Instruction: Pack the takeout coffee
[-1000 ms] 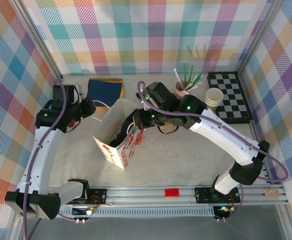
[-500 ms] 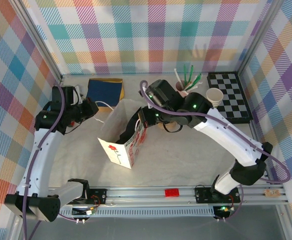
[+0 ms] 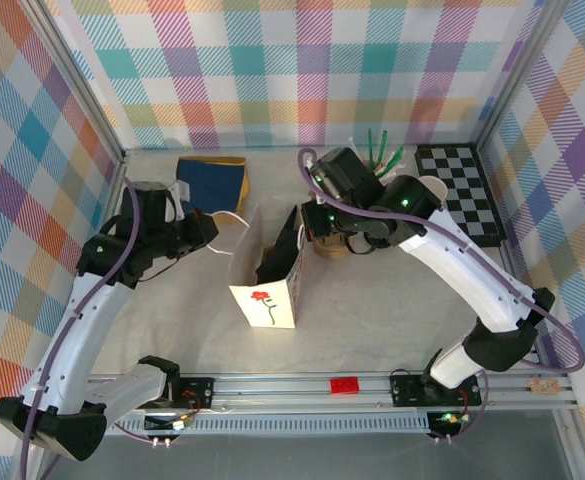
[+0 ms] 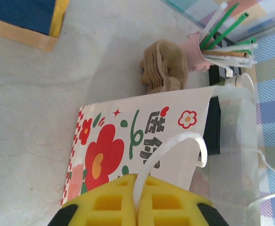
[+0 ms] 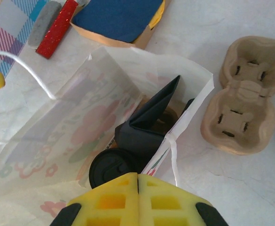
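Upright swings the paper bag, takeout coffee inside, my left claw pinched tight on its handle, right claw nipped onto its rim.

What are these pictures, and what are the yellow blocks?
A left arm and a right arm work at a table. One picture looks down from above; the other two come from a camera on each wrist. The yellow blocks are gripper fingers. The left gripper is shut on the white handle of a flowered paper bag. The right gripper is shut at the bag's opposite rim, seemingly pinching it. Inside sits the takeout coffee, black lid up, beside a dark folded piece. Nearby lie a cardboard cup carrier, a blue pad, a checkerboard and a pink cup of straws.
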Tool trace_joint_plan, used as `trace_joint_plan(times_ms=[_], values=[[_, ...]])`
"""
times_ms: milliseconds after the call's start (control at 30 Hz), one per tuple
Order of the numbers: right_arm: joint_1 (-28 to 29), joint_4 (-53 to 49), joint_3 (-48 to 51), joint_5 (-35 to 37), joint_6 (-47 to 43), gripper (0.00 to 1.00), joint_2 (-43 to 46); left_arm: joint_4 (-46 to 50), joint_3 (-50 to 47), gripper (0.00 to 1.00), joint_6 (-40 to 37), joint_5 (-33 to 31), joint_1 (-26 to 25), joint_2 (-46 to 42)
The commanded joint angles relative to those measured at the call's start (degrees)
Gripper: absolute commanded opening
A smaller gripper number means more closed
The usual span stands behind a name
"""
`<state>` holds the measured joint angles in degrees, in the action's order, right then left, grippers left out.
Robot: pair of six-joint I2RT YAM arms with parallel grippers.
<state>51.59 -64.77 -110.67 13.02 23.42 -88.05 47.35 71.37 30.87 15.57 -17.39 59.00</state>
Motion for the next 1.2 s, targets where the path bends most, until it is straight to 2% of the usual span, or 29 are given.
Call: trace_joint_plan(times_ms=[0,133,200,267,400,467,500,567,633,700,800,1100,1167], values=[[-1.4,-0.8,0.7,1.5,-1.4,0.00,2.8,-1.6,-0.2,0.07,1.8,-2.6,-2.4,-1.1],[-2.7,-1.6,1.0,1.4,-2.2,0.00,2.7,-2.6,-0.4,0.08,2.8,-3.1,-3.2,-1.3],[-3.5,-1.6,1.8,0.7,-2.3,0.01,3.0,-2.8,-0.3,0.12,3.0,-3.2,-3.5,-1.4],[-3.8,-1.4,2.5,0.0,-2.6,0.04,3.3,-2.8,-0.2,0.25,2.8,-3.4,-3.6,-1.4],[-3.8,-1.0,3.7,-1.9,-3.1,0.10,3.9,-3.4,0.2,0.43,2.4,-3.4,-3.6,-1.8],[-3.8,-0.9,4.0,-3.0,-3.4,0.24,3.9,-4.2,0.1,0.52,2.2,-2.8,-3.7,-2.0],[-3.8,-1.0,3.9,-3.4,-3.5,0.36,3.9,-4.6,0.3,0.56,2.0,-2.5,-3.7,-2.1],[-3.8,-1.2,3.6,-3.7,-3.6,0.45,4.0,-4.8,0.8,0.63,1.1,-2.2,-3.7,-2.3],[-3.8,-1.5,3.0,-4.0,-3.8,0.62,4.1,-4.8,1.5,0.68,0.1,-2.6,-3.8,-2.2],[-3.8,-2.3,1.8,-4.1,-4.1,0.73,3.9,-4.4,2.4,0.74,-0.9,-3.8,-3.8,-2.0],[-3.8,-3.4,0.0,-4.1,-4.8,0.83,4.0,-2.4,4.7,0.80,-3.2,-6.7,-3.8,-1.2],[-3.8,-2.2,-0.3,-0.7,-7.0,0.99,8.1,-0.1,9.1,0.83,-8.7,-15.2,-3.8,-1.4],[-3.8,-1.0,1.0,0.9,-7.3,0.99,10.1,-0.1,9.0,0.84,-9.5,-16.7,-3.8,-2.3]])
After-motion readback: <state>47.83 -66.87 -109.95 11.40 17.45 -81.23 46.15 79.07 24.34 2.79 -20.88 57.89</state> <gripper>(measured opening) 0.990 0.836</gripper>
